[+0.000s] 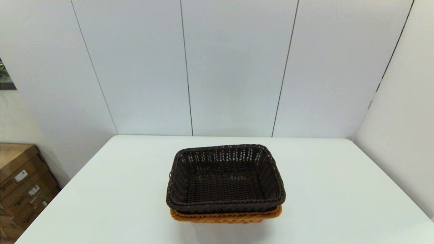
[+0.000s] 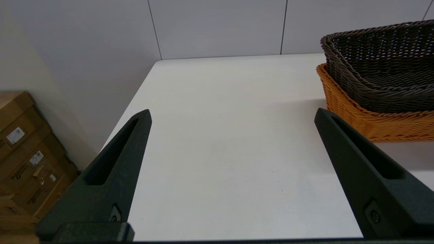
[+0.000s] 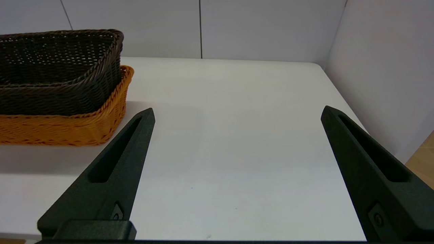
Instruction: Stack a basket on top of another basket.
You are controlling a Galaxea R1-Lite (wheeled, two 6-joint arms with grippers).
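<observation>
The dark brown basket (image 1: pixel 225 178) sits nested inside the orange-tan basket (image 1: pixel 225 216) at the middle of the white table (image 1: pixel 112 189); only the orange rim shows beneath it in the head view. Both wrist views catch the pair from the side: dark basket (image 2: pixel 383 64) over orange basket (image 2: pixel 369 123), and dark basket (image 3: pixel 57 71) over orange basket (image 3: pixel 67 128). My left gripper (image 2: pixel 232 115) is open, empty, near the table's front left. Over the front right my right gripper (image 3: pixel 237 113) is open and holds nothing. Neither arm shows in the head view.
Cardboard boxes (image 1: pixel 20 184) stand on the floor left of the table, seen too as boxes (image 2: pixel 27 159). Grey wall panels (image 1: pixel 217 67) close the back and the right side. Bare table surface lies on both sides of the baskets.
</observation>
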